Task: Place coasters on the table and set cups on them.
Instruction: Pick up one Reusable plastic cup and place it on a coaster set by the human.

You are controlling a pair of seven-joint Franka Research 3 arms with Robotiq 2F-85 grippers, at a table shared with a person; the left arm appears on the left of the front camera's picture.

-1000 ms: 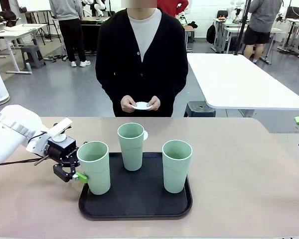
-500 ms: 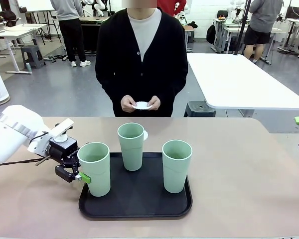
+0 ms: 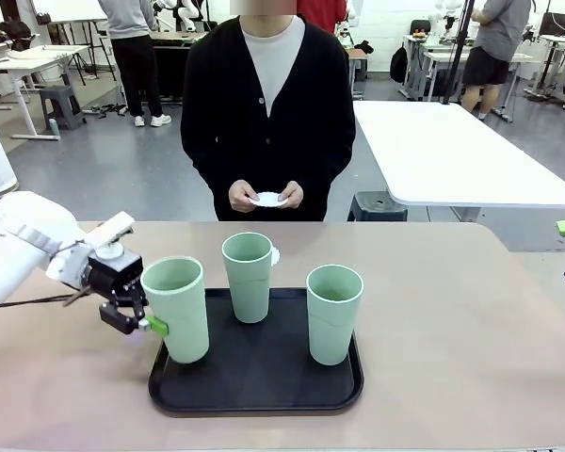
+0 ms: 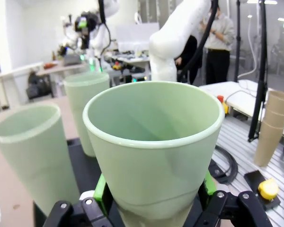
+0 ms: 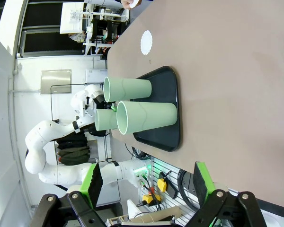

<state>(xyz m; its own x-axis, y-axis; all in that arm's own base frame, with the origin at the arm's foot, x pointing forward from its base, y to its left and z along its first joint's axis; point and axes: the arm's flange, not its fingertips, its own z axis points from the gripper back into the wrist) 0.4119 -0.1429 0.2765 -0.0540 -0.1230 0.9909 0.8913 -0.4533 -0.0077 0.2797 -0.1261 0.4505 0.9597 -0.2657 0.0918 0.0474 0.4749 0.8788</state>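
Note:
My left gripper point(image 3: 137, 317) is shut on the leftmost mint-green cup point(image 3: 176, 309), which tilts slightly over the left end of the black tray point(image 3: 264, 394). In the left wrist view that cup point(image 4: 154, 146) sits clamped between the green pads point(image 4: 100, 190). Two more cups point(image 3: 248, 276) point(image 3: 334, 313) stand upright on the tray. One white coaster point(image 3: 274, 254) lies on the beige table point(image 3: 452, 330) just behind the middle cup; the right wrist view shows this coaster point(image 5: 146, 42) too. The person's hands hold another coaster point(image 3: 267, 200). My right gripper point(image 5: 146, 189) is open and far from the tray.
The person stands at the far edge of the table, hands together at waist height. A white rectangular table point(image 3: 452, 151) stands behind on the right. Bare tabletop stretches to the right of the tray and in front of it.
My left gripper has closed on the leftmost cup and drawn it slightly up and to the left, tilting it. The other cups, the person and the right arm have stayed put.

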